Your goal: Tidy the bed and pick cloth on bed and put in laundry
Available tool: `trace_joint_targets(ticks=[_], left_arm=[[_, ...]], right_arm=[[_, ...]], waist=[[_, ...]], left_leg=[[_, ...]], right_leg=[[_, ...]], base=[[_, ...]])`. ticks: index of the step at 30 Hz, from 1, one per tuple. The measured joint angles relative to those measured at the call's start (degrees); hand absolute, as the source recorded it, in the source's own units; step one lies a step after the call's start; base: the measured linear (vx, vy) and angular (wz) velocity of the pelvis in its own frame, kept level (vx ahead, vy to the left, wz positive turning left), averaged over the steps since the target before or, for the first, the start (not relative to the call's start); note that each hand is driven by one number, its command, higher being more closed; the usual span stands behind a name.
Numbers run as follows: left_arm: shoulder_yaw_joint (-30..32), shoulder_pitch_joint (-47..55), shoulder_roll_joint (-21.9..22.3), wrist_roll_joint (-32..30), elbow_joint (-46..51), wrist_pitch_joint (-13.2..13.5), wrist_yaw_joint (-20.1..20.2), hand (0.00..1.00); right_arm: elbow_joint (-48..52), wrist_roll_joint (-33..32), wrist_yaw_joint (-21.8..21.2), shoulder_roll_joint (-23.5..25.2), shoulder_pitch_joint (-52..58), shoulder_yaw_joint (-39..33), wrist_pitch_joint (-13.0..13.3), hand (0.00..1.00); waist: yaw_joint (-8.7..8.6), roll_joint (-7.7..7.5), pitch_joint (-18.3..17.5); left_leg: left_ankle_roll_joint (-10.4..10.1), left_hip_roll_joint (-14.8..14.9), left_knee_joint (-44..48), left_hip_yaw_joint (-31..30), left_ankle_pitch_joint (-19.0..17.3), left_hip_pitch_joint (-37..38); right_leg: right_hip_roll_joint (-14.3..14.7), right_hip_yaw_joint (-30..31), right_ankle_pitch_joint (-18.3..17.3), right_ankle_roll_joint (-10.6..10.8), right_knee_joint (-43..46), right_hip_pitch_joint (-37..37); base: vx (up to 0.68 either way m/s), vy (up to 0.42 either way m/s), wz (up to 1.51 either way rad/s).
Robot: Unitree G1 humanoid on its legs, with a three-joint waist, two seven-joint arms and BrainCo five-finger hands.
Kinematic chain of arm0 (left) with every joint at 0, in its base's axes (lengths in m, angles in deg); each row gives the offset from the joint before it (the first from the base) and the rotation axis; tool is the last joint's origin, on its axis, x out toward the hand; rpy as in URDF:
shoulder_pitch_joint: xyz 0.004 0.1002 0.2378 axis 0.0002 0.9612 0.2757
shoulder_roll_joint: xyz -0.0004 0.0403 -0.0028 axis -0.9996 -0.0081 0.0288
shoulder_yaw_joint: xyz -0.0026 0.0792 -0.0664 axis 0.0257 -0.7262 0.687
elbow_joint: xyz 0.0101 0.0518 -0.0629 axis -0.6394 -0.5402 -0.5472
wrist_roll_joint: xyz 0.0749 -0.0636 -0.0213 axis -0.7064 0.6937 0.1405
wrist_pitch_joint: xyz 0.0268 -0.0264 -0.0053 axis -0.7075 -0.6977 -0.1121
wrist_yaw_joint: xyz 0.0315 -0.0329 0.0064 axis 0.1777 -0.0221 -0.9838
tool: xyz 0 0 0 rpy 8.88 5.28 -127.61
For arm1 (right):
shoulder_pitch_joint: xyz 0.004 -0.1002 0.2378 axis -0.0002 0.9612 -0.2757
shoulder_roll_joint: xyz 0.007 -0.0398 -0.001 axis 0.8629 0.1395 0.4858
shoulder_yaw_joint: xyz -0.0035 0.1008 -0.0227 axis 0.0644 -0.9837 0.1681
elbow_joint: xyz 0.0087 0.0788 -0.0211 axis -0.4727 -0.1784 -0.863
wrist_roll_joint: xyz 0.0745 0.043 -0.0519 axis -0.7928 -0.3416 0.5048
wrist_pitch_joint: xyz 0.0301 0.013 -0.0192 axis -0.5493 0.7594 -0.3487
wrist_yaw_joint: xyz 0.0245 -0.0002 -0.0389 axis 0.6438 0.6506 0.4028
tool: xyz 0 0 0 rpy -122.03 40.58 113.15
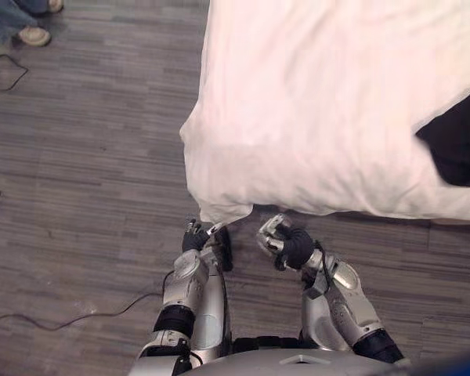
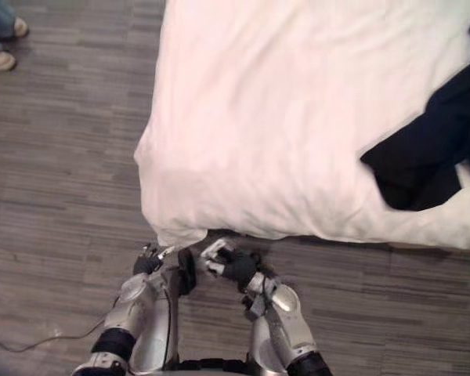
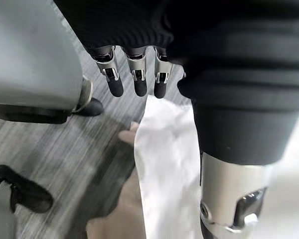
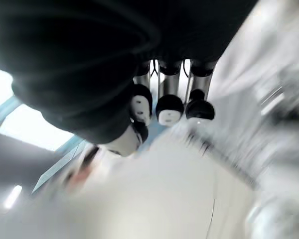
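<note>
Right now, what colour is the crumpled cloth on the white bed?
The cloth is near-black, clearest in the right eye view.

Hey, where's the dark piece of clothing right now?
The dark cloth lies on the white bed cover at the head views' right side, near the bed's front edge, well right of the left hand and right hand.

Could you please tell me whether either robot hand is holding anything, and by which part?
Nothing clearly held: the left robot hand hangs straight-fingered beside the duvet corner; the right robot hand cannot be judged.
</note>
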Motion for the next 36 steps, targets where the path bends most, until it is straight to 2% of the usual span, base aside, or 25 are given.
trace_joint_targets(ticks=[4,7,10,12,15,18,21,22,25,28,31,34,36], left_arm=[[-2.43,1.97,-0.59,-0.05,-5.02,0.68,1.0,0.0],[-4.03,2.69,-1.45,-0.19,-8.65,2.04,3.13,0.0],[-4.19,2.76,-2.19,-0.5,-10.13,3.45,5.41,0.0],[-3.93,1.6,-1.75,-0.41,-9.98,4.07,6.53,0.0],[-3.63,-2.03,-0.19,0.85,-7.75,6.24,7.66,0.0],[-1.76,-5.05,0.37,1.42,-5.37,8.55,8.78,0.0],[1.27,-7.01,1.43,1.42,-4.41,9.54,8.71,0.0],[3.33,-8.07,2.38,1.44,-4.4,9.77,8.6,0.0],[7.08,-10.7,4.2,2.24,-4.4,9.88,8.03,0.0],[10.23,-13.54,6.07,2.41,-4.15,9.47,5.56,0.0],[11.27,-13.93,6.7,2.44,-3.28,8.36,3.92,0.0],[11.23,-13.95,6.85,2.43,-3.18,6.05,1.93,0.0],[11.06,-13.07,6.68,2.44,-2.54,4.11,0.57,0.0]], right_arm=[[1.72,-1.36,0.77,0.04,-2.52,2.3,-1.3,1.0],[1.7,-2.04,3.86,0.0,-7.2,2.35,-3.2,1.0],[1.65,-2.38,8.76,0.01,-13.43,2.45,-7.77,1.0],[1.66,-2.27,12.3,0.13,-17.93,2.67,-10.81,1.0],[0.68,0.24,17.41,0.57,-25.94,2.94,-14.29,1.0],[-4.27,2.31,22.26,1.48,-31.0,1.81,-16.03,1.0],[-12.65,2.14,26.79,1.53,-32.24,-1.36,-16.54,1.0],[-17.21,2.11,28.19,1.66,-33.41,-3.12,-16.6,1.0],[-26.07,2.12,31.1,1.89,-36.01,-6.03,-16.33,1.0],[-31.84,1.98,32.06,1.87,-35.8,-8.27,-14.26,1.0],[-33.26,2.03,29.68,1.8,-34.94,-8.64,-12.86,1.0],[-33.19,2.24,23.66,1.76,-32.37,-7.93,-10.23,1.0],[-29.27,2.28,17.97,1.58,-28.72,-3.83,-8.63,1.0]], waist=[[0.0,0.7,-2.75],[0.04,1.89,-3.83],[0.16,2.46,-3.68],[1.23,3.57,-3.03],[1.7,6.16,-1.58],[2.04,6.79,2.01],[2.69,6.71,2.82],[2.85,6.66,2.87],[2.77,6.7,3.64],[2.25,6.61,3.91],[1.41,6.62,3.91],[1.33,6.6,3.9],[1.37,6.35,3.77]], left_leg=[[0.13,-0.99,-2.71,0.0,0.86,4.03],[0.44,-1.8,-4.23,-0.16,1.64,5.82],[0.66,-2.6,-4.34,-0.37,2.39,6.03],[1.01,-3.44,-3.49,-0.35,2.72,3.55],[1.03,-3.74,-1.04,-0.7,3.03,-6.36],[1.04,-3.33,-2.8,-0.65,6.17,-12.27],[0.86,-2.17,-2.32,-1.24,8.73,-17.02],[1.07,-1.93,-1.42,-1.56,8.87,-18.84],[0.93,-1.53,0.56,-1.82,8.71,-21.66],[0.95,-1.24,3.38,-2.01,7.19,-24.41],[0.98,-0.96,5.05,-1.99,6.06,-24.76],[1.12,-0.62,5.78,-1.9,5.08,-23.21],[1.09,-0.27,5.62,-1.74,4.28,-20.05]], right_leg=[[-0.02,-0.13,0.75,0.79,-2.89,3.98],[-0.31,-0.13,1.39,1.13,-3.92,5.62],[-1.44,-0.15,1.35,1.12,-2.45,5.3],[-2.69,0.19,0.78,0.77,0.4,1.99],[-4.07,0.27,-0.53,1.42,3.89,-7.8],[-3.98,-0.98,0.25,2.05,4.04,-13.82],[-4.08,-2.86,0.32,1.13,5.48,-17.65],[-4.24,-3.05,0.42,0.16,6.33,-19.23],[-4.41,-3.28,0.54,-0.86,7.72,-21.42],[-4.92,-3.31,0.03,-1.83,9.68,-23.58],[-4.92,-3.08,-0.02,-1.94,10.3,-23.54],[-4.7,-2.98,-0.01,-1.95,10.12,-21.55],[-4.08,-2.9,0.01,-1.91,8.85,-18.05]], base=[[0.08,0.023,0.03],[0.01,0.023,0.03],[-0.09,0.01,0.09],[-0.17,0.003,0.08],[-0.28,-0.021,0.23],[-0.16,-0.068,0.24],[-0.05,-0.126,0.33],[0.01,-0.092,0.22],[0.03,-0.056,0.08],[0.08,-0.023,0.04],[0.06,0.002,-0.03],[0.05,0.006,-0.08],[0.03,-0.002,-0.12]])
